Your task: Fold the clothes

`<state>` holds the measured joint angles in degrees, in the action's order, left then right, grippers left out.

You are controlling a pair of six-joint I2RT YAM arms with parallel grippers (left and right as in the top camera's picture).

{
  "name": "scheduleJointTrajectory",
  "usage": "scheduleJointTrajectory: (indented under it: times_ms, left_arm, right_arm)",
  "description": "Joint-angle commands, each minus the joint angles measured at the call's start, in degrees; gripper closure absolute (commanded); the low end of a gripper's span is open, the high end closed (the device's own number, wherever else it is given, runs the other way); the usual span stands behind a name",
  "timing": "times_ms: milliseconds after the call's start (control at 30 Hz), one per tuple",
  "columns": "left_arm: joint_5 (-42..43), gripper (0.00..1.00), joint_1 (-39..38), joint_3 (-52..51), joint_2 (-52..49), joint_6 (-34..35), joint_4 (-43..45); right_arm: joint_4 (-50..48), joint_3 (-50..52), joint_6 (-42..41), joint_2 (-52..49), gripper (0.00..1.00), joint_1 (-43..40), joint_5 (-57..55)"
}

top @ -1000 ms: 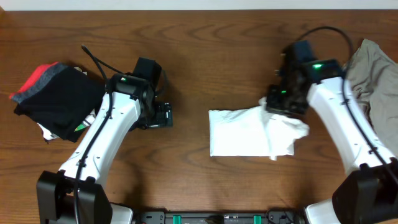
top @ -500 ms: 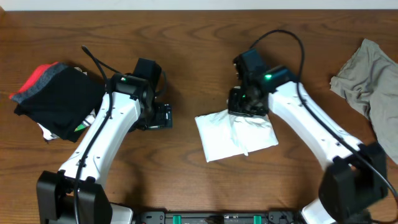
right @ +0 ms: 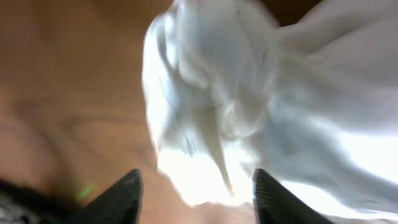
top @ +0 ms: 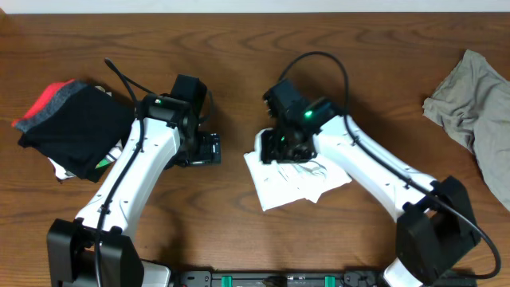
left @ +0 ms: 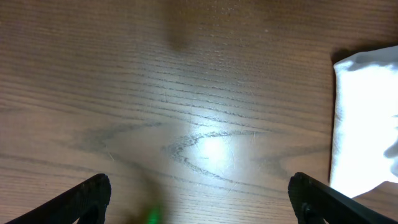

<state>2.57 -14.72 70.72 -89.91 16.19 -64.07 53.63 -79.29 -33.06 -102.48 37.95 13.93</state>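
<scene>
A white T-shirt (top: 296,177) lies folded and rumpled on the table's middle; it also fills the right wrist view as bunched white T-shirt fabric (right: 249,106). My right gripper (top: 279,148) hovers over its upper left corner, with jaws apart and cloth lying loose beneath them (right: 196,199). My left gripper (top: 215,150) waits to the left of the shirt, wide open over bare wood (left: 199,202), with the shirt's edge (left: 367,118) to its right. Neither gripper holds any cloth.
A pile of black and red clothes (top: 72,127) sits at the far left. A khaki-grey garment (top: 474,112) lies crumpled at the right edge. The wooden table (top: 239,48) stretches behind both arms.
My right arm swept left across the table, carrying the shirt's right side over and dragging the shirt left. Its jaws, shut before, now stand apart. The left arm stayed still.
</scene>
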Motion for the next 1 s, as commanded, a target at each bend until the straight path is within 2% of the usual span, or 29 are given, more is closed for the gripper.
scheduleJointTrajectory:
  times_ms: [0, 200, 367, 467, 633, 733, 967]
  left_arm:
    - [-0.7, 0.07, 0.31, 0.76, -0.55, -0.94, -0.17]
    - [-0.7, 0.07, 0.31, 0.76, -0.55, -0.94, -0.17]
    - [-0.7, 0.07, 0.31, 0.76, -0.52, -0.94, -0.17]
    - [-0.7, 0.07, 0.31, 0.76, -0.55, -0.92, -0.17]
    - [-0.7, 0.07, 0.31, 0.76, -0.52, -0.9, 0.09]
    - [-0.68, 0.07, 0.31, 0.76, -0.55, -0.92, 0.24]
    - [-0.7, 0.07, 0.31, 0.76, -0.55, -0.92, 0.22]
  right_arm:
    - [0.2, -1.11, 6.4, 0.02, 0.38, 3.08, 2.21]
    - [3.56, -1.27, 6.95, 0.17, 0.37, 1.64, -11.32]
    - [5.11, -1.44, 7.41, 0.92, 0.34, -4.55, -15.19]
    - [5.77, -1.44, 12.96, 0.9, 0.34, -8.35, -12.98]
    - [7.1, -1.2, 22.16, 0.83, 0.27, -10.62, -2.51]
    - [8.5, -1.16, 23.12, 0.83, 0.23, -10.1, -1.88]
    - [9.07, 0.22, 24.61, 0.11, 0.23, -8.24, 0.0]
